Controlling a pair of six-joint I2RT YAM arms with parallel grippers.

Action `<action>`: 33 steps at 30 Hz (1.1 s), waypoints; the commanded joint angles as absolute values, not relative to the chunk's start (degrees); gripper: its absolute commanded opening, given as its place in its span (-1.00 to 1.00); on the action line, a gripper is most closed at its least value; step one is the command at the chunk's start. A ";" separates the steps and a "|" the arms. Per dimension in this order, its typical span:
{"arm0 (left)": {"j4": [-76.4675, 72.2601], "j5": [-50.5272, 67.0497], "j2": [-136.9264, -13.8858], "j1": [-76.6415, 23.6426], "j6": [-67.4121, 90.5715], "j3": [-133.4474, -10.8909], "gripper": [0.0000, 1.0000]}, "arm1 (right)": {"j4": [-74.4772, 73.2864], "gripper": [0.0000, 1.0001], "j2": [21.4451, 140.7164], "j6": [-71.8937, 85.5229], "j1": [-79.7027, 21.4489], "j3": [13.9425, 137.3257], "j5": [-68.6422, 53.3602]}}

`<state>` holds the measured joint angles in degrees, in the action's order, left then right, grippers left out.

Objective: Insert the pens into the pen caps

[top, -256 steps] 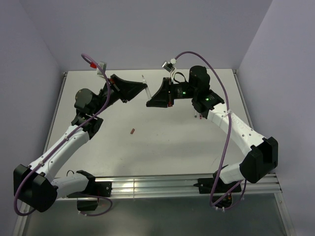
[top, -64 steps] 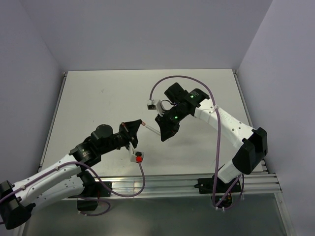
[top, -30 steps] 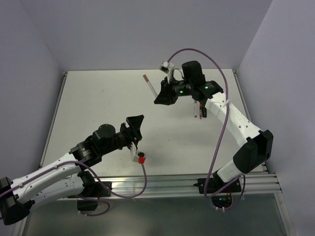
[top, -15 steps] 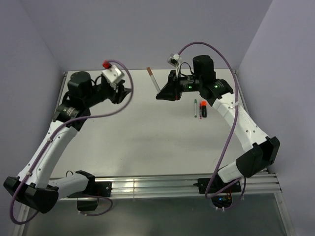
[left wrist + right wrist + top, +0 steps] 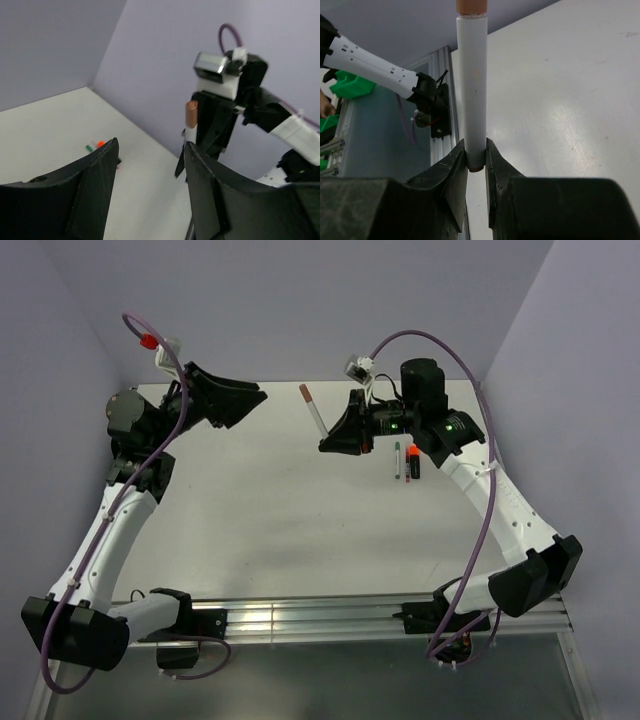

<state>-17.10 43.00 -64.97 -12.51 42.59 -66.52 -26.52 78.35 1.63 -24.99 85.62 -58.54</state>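
My right gripper is shut on the lower end of a thin white pen, holding it up above the back of the table. A brownish-red cap sits on the pen's top end. In the right wrist view the pen stands upright between the fingers. My left gripper hangs open and empty in the air, to the left of the pen and apart from it. The left wrist view shows the capped pen beyond its open fingers.
To the right of my right gripper a white pen with a green cap, a thin dark red pen and a black marker with an orange cap lie side by side on the white table. Purple walls close the back and sides.
My left arm has swung up from the table's front to the back left and risen further in the last half second. The right gripper has kept hold of the capped pen and shifted slightly right.
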 commanded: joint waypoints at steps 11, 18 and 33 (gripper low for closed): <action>-25.66 46.14 -68.64 -15.29 55.20 -69.88 0.26 | -24.43 -1.00 77.61 0.97 -29.35 82.79 -63.11; -26.80 46.23 -68.47 -17.40 54.67 -68.29 0.06 | -24.17 -1.00 78.40 2.02 -29.71 82.88 -62.49; -27.60 47.37 -69.52 -21.00 53.97 -68.20 -0.11 | -23.64 -1.00 78.66 3.16 -29.88 82.97 -62.67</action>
<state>-25.12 45.89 -69.67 -20.29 54.72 -67.72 -26.17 79.00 2.68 -29.50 82.48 -62.11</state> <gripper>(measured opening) 0.454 0.238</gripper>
